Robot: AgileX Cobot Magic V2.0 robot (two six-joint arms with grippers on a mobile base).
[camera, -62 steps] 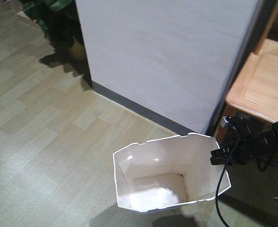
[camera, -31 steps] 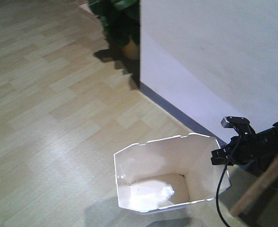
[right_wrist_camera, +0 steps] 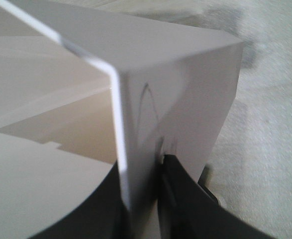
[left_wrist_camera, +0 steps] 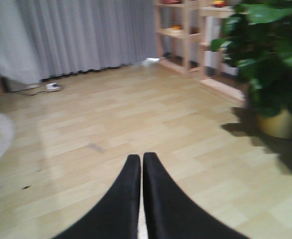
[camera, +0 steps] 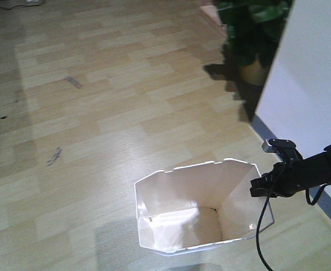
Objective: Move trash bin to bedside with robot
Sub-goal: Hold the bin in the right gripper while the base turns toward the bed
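Note:
The white trash bin (camera: 182, 195) with an angular rim stands on the wooden floor at the lower middle of the front view, its cream inside showing. My right gripper (camera: 261, 188), on a thin black arm with a trailing cable, is shut on the bin's right rim. In the right wrist view the right gripper (right_wrist_camera: 143, 167) pinches the bin wall (right_wrist_camera: 185, 89), one finger inside and one outside. My left gripper (left_wrist_camera: 141, 158) is shut with nothing in it, pointing over bare floor. The bedside just shows at the left edge of the left wrist view.
A potted plant (camera: 250, 34) stands at the corner of a white wall (camera: 314, 96) on the right, also large at the right of the left wrist view (left_wrist_camera: 270, 69). Wooden shelves (left_wrist_camera: 185, 35), grey curtains (left_wrist_camera: 86, 35) and a floor socket strip (left_wrist_camera: 51, 87) lie beyond.
The front view has swung left: the wall and plant slid right, the wooden desk left the frame, more floor shows. The bin and right gripper keep their place in frame.

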